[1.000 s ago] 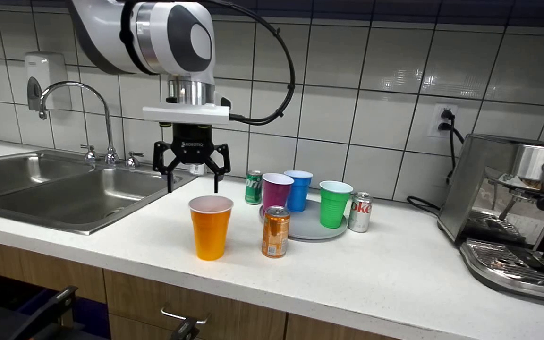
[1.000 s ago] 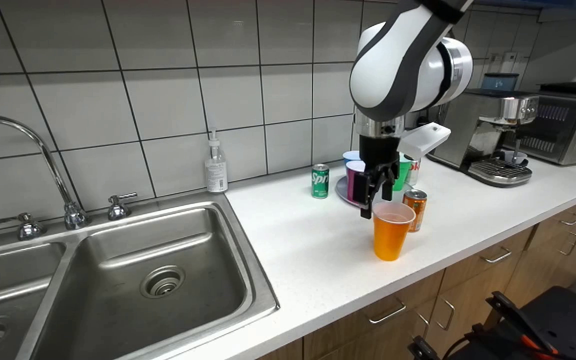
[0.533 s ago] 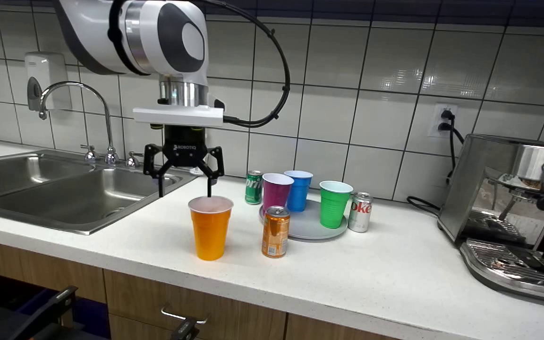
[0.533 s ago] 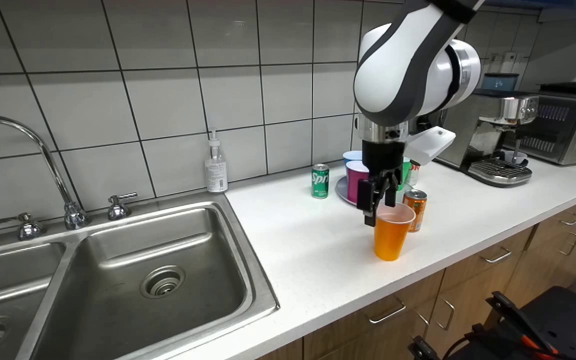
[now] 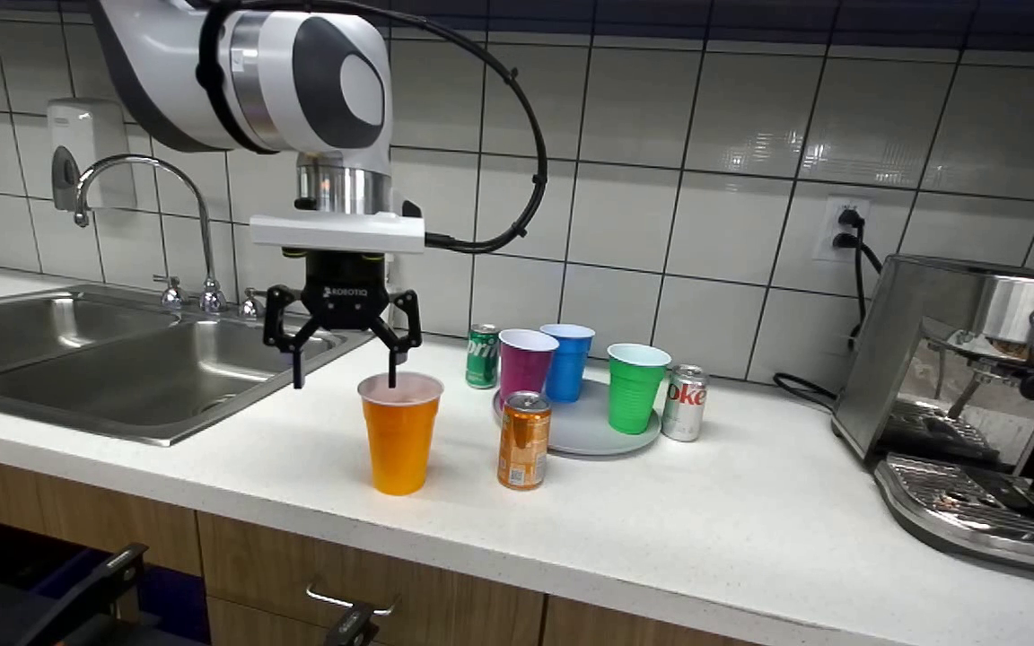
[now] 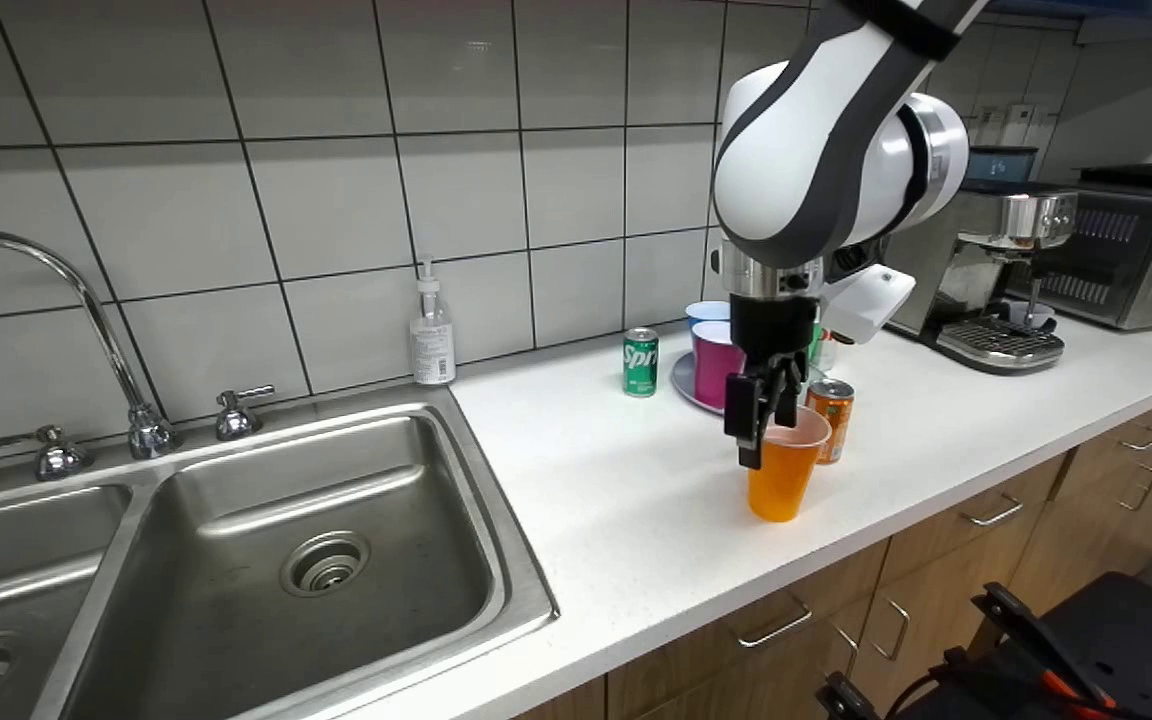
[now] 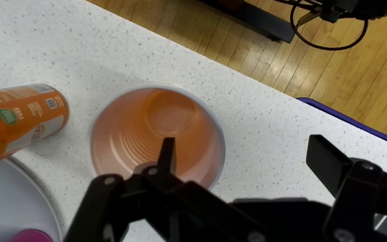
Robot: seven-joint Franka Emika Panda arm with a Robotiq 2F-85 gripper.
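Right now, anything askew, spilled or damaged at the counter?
No spill, tip-over or damage visible. Slightly odd: the open gripper hangs off-centre from the orange plastic cup; in the wrist view one finger overlaps its mouth, the other is outside it.

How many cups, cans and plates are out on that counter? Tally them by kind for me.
Cups: 4 (orange cup, purple cup, blue cup, green cup)
Cans: 3 (orange can, green can, silver can)
Plates: 1 (gray plate)
Total: 8

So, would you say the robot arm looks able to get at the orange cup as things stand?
Probably yes: the gripper is open and empty, close to the upright orange cup; the orange can stands apart, and nothing visible blocks the way.
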